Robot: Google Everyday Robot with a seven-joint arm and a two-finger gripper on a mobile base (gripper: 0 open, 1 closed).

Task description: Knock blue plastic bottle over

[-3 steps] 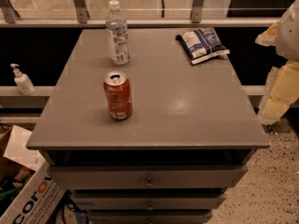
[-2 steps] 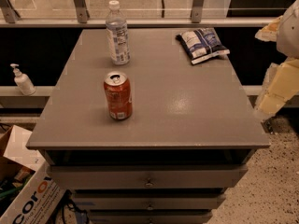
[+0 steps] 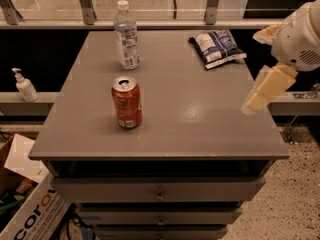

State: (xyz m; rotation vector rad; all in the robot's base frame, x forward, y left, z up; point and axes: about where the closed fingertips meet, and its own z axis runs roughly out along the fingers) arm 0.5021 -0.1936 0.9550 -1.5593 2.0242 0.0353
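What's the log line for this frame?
clear bluish plastic bottle: upright, far-left on grey tabletop | gripper: at its right edge, apart from bottle | knock: not done

You have the blue plastic bottle (image 3: 126,36) upright at the far left of the tabletop (image 3: 200,119), with the soda can (image 3: 126,103) standing in front of it. The snack bag (image 3: 216,46) lies far right. Your gripper (image 3: 261,95) hangs over the right edge, well apart from the bottle. A pump bottle (image 3: 23,85) stands off to the left, beyond the tabletop.
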